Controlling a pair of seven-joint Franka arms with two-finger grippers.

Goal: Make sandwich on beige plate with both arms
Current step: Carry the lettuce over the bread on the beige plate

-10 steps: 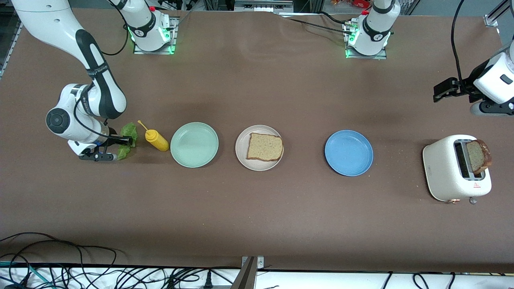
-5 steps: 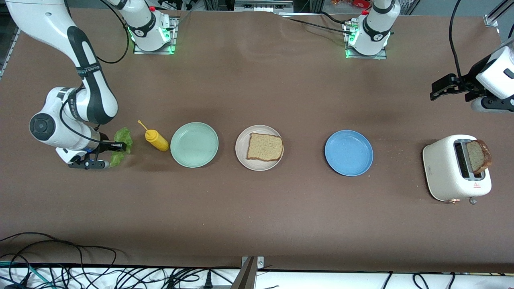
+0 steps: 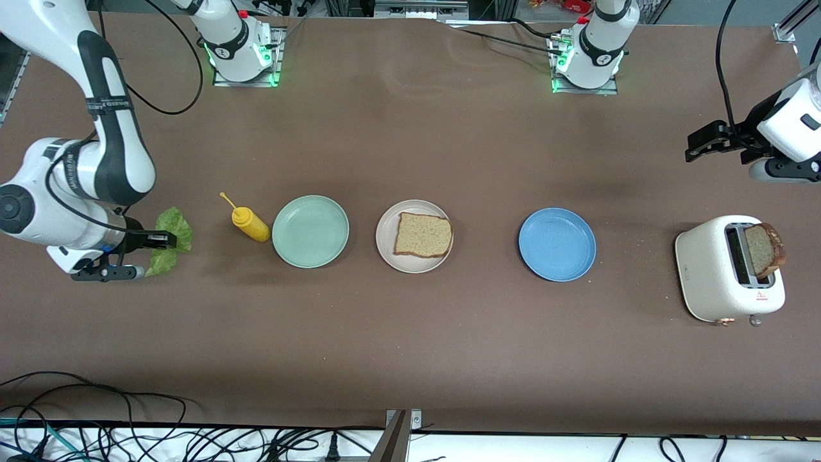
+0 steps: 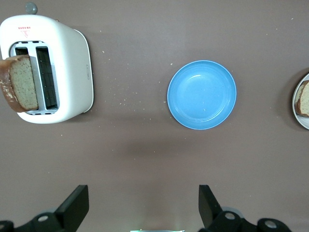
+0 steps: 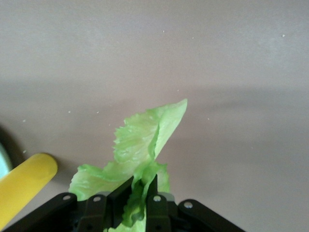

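Row on the desk: toaster [image 3: 728,269] with second bread slice [image 3: 763,249] standing in its slot; blue plate [image 3: 557,244]; beige plate [image 3: 414,236] carrying first bread slice [image 3: 422,235]; mint plate [image 3: 310,231]; yellow bottle [image 3: 249,222]. Right tool [image 3: 154,242], clamped on lettuce leaf [image 3: 168,239], has carried it away from the bottle toward the desk's end: placing presumably next. Left tool [image 4: 142,205], spread wide and empty, waits above bare desk near the toaster.
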